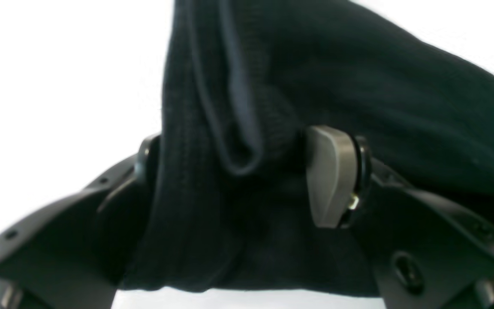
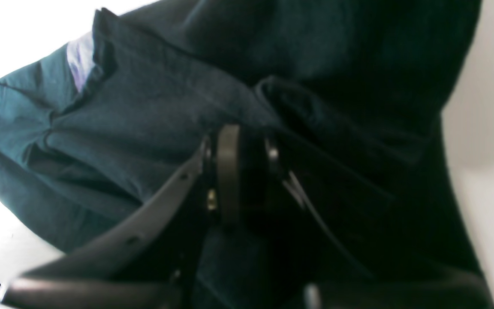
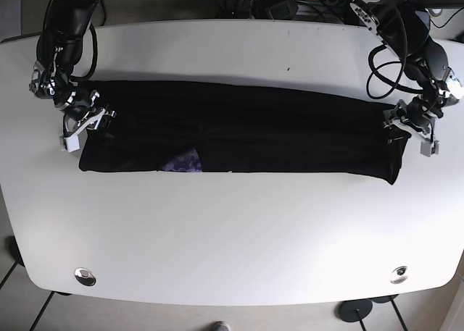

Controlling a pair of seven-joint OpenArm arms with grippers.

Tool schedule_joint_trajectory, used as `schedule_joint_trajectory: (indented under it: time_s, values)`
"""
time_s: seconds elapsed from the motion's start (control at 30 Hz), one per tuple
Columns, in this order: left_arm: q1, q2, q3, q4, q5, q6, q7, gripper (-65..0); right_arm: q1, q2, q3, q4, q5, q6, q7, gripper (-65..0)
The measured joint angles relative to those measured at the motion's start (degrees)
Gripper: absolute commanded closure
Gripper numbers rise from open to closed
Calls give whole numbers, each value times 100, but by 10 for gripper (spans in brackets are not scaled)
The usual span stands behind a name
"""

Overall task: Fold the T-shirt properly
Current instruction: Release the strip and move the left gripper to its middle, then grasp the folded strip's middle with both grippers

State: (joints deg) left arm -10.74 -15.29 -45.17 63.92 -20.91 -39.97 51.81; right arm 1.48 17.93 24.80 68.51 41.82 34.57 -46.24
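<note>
Left gripper (image 1: pixel 247 180): closing on a bunched, ribbed edge of the dark navy cotton T-shirt (image 1: pixel 358 86); grey pad (image 1: pixel 330 176) pressed into the cloth, folds hanging between the jaws. In the base view this gripper (image 3: pixel 406 124) sits at the shirt's right end, its black arm (image 3: pixel 406 34) reaching down from the far right corner, elbow bent, cables looping beside it.

Right gripper (image 2: pixel 242 171): jaws nearly together, pinching a thick fold of the same shirt (image 2: pixel 152 111); cloth fills most of the wrist view. In the base view it (image 3: pixel 83 121) holds the shirt's left end, its arm (image 3: pixel 65 27) coming down from the far left corner.

T-shirt (image 3: pixel 239 128): stretched as a long dark band across the white tabletop (image 3: pixel 232 237) between the two grippers, lying on it. A small lilac patch (image 3: pixel 185 161) shows at the near edge, left of centre.
</note>
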Motion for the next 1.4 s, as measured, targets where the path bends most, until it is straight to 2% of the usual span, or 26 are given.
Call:
schedule_joint_trajectory:
  time_s: [0.07,0.1,0.13,0.17,0.2,0.23,0.33,0.5,0.6,0.67,0.77,0.87,1.1,1.2,1.27,1.33,1.4]
  values:
    - [13,2,-4,-4,2,-15,-44,-400,0,0,0,0,0,0,0,-82]
    - [13,2,-4,-4,4,-15,-46,-367,-2,0,0,0,0,0,0,-82]
    - [13,2,-4,0,17,-13,-46,-290,-2,0,0,0,0,0,0,-82]
    - [22,9,-4,0,70,-11,-20,-135,-2,0,2,0,0,0,0,-82]
    - [39,35,-4,0,72,-13,2,-19,0,0,0,0,0,0,0,-82]
    - [46,57,-2,44,74,-11,7,-14,-2,0,2,0,0,0,0,-82]
    - [160,129,83,702,219,2,238,-15,0,0,2,0,0,0,0,-82]
    - [713,459,968,2575,260,7,232,-17,0,0,0,0,0,2,0,-84]
    - [1158,820,1928,3797,243,4,223,-17,0,0,2,0,0,0,0,-86]
    - [1338,986,2516,4162,238,2,236,-17,0,0,2,0,0,0,0,-86]
    - [1360,1364,3145,4201,216,4,234,-19,2,0,2,0,-2,0,0,-86]
    - [1316,1759,3676,3958,243,282,229,-21,2,0,2,0,-2,0,0,-86]
    - [807,2131,3746,2970,243,505,216,-24,0,0,2,0,0,0,0,-86]
    - [752,2052,4225,2675,302,544,243,-25,0,0,2,0,-2,-2,0,-86]
    - [721,1982,4518,2664,234,531,234,-79,2,0,2,0,0,0,0,-86]
    - [693,1961,4673,2658,223,603,223,-197,0,2,2,0,0,0,0,-86]
    - [699,1956,4721,2664,199,1207,221,-289,-2,26,-168,0,2,-2,87,-86]
